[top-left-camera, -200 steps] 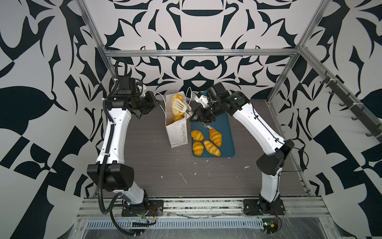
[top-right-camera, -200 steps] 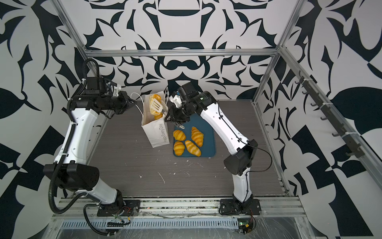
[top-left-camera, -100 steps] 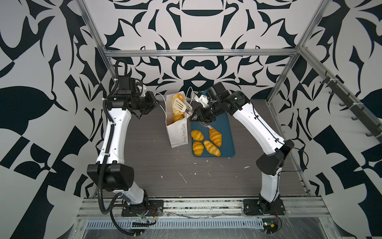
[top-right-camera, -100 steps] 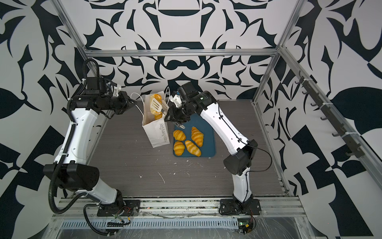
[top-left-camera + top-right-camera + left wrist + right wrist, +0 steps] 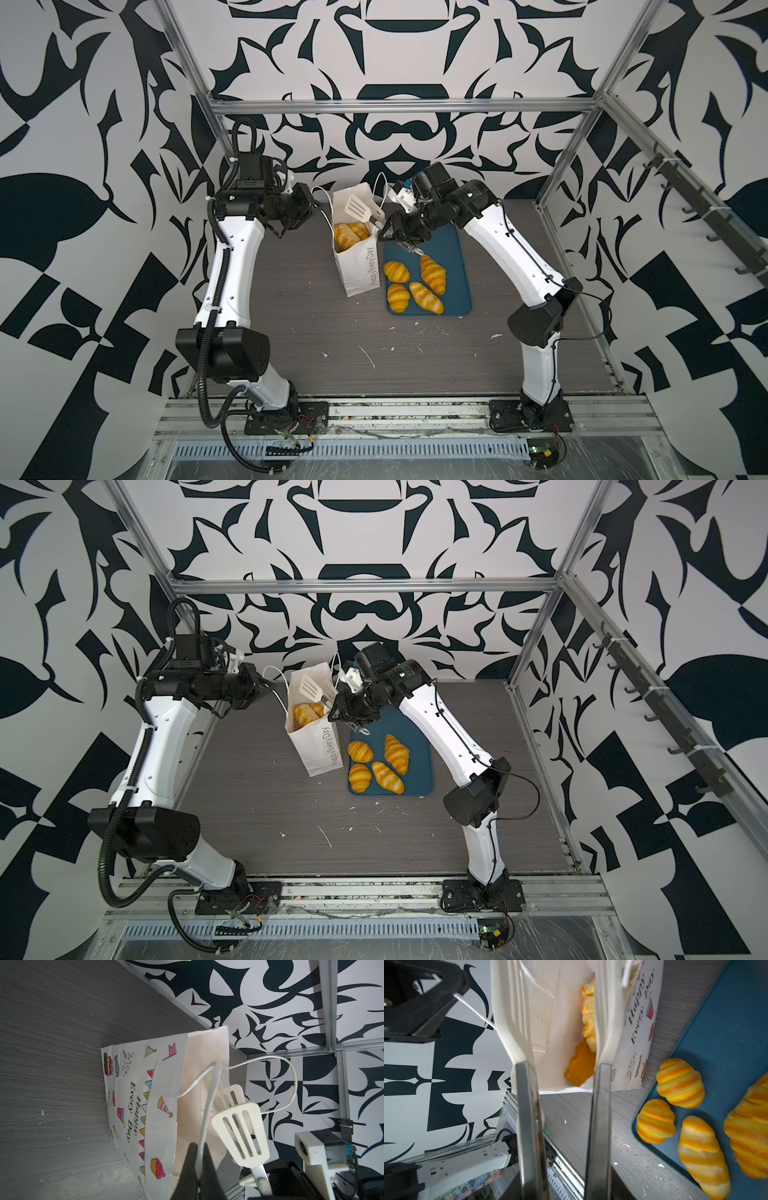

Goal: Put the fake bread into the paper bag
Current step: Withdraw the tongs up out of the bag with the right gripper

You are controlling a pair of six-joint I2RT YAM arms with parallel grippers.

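Bright even light, soft shadows, close foreground blurred

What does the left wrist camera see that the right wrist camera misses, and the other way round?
Only the left wrist view shows the right arm's camera housing. Only the right wrist view shows fake bread inside the paper bag and four pastries on the blue tray. Both show the bag, the tongs, and the left gripper shut on a cord handle.
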